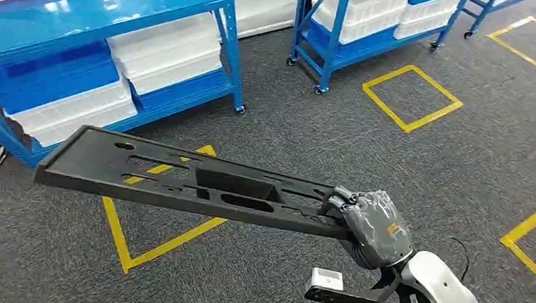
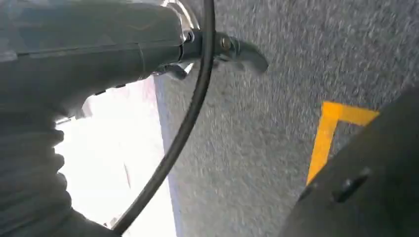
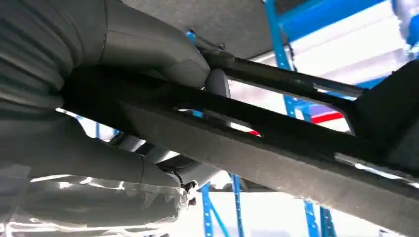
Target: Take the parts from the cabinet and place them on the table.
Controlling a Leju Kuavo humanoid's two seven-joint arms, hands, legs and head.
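The right hand (image 1: pixel 371 227) has its fingers (image 1: pixel 343 195) clenched around one end of the long black part (image 1: pixel 179 178); I cannot tell how the left hand's (image 2: pixel 74 54) fingers sit.

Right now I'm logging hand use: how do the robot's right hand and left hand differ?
The right hand grips one end of the long black part, held out over the carpet; the left hand holds nothing visible. The right hand's fingers wrap the part's edge; how the left hand's fingers lie is unclear. Both are grey.

Left hand (image 2: pixel 74 59) blurred, its fingers too unclear to read, blue rack (image 1: pixel 103 50) cut off at nine o'clock, white bins (image 1: pixel 166 50) partly hidden under shelves
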